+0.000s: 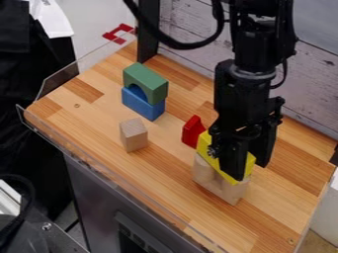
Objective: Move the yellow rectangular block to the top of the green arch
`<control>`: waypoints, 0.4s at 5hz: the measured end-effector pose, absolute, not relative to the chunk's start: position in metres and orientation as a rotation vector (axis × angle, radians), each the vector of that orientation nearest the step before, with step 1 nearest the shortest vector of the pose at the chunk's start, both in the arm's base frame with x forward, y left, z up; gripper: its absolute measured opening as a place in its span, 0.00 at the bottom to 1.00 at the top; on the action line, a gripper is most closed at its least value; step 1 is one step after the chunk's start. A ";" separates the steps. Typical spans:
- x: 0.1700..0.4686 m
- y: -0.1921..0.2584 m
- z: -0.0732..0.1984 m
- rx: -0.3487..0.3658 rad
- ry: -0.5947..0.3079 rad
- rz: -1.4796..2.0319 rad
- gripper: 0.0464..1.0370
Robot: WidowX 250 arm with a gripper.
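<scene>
Because the yellow block [204, 142] rests on a pale wooden piece [230, 190], well apart from the green arch [147, 77], lifting, carrying and placing apparently remain; the tool [247, 171] is at the block, whether clenched I cannot tell.

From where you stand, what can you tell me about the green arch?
The green arch is a solid-looking, painted-looking block with a flat top and a rounded opening cut in its underside. It stands upright, legs down, on the blue block, which it touches. Nothing sits on top of it. It is beyond the plain wooden cube, away from the gripper.
</scene>
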State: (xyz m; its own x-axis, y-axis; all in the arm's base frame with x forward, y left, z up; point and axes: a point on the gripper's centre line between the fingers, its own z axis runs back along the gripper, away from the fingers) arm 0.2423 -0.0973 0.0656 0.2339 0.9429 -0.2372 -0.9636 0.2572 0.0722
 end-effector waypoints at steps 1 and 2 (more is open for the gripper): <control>0.273 -0.084 0.097 -0.097 0.151 1.320 0.50; 0.285 -0.058 0.138 -0.094 0.036 1.365 0.50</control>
